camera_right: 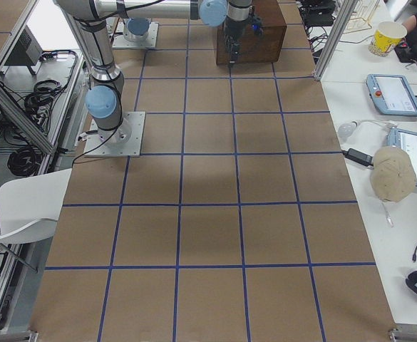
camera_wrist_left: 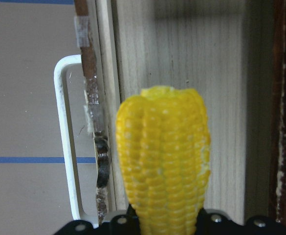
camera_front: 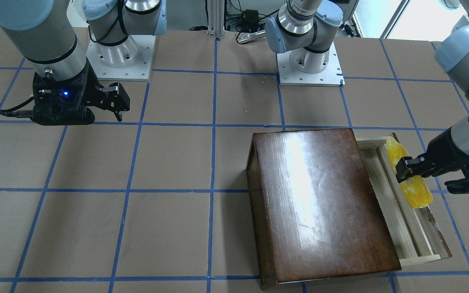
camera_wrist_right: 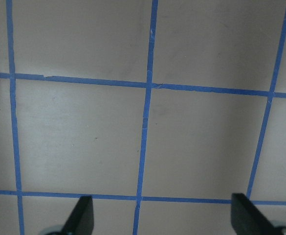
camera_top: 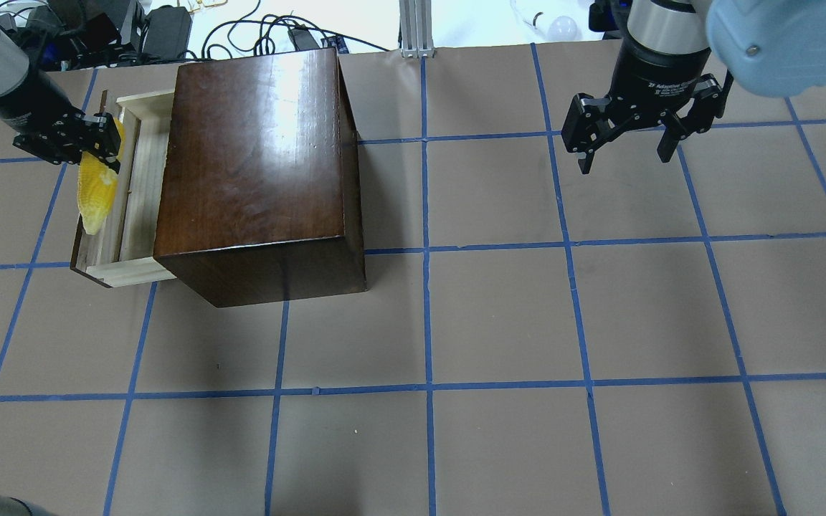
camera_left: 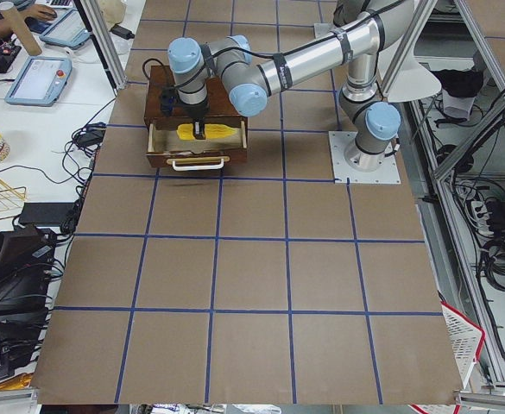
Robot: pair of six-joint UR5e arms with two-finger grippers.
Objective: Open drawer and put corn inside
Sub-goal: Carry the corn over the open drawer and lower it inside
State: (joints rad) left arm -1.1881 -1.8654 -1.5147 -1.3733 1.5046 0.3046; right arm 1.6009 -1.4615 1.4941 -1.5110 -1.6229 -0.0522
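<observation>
The drawer (camera_front: 413,228) of pale wood is pulled out of the glossy dark-brown cabinet (camera_front: 320,203); it also shows in the overhead view (camera_top: 133,208). My left gripper (camera_front: 406,171) is shut on the yellow corn (camera_front: 415,195) around its middle and holds it over the open drawer, along its length. The corn also shows in the overhead view (camera_top: 94,197) and the left wrist view (camera_wrist_left: 165,161), above the drawer's floor (camera_wrist_left: 221,98). My right gripper (camera_top: 624,147) is open and empty, above the bare table far from the cabinet.
The drawer's white handle (camera_wrist_left: 67,142) sticks out from its dark front panel (camera_wrist_left: 91,112). The table is brown paper with a blue tape grid (camera_top: 427,251). Both arm bases (camera_front: 310,61) stand at the table's robot side.
</observation>
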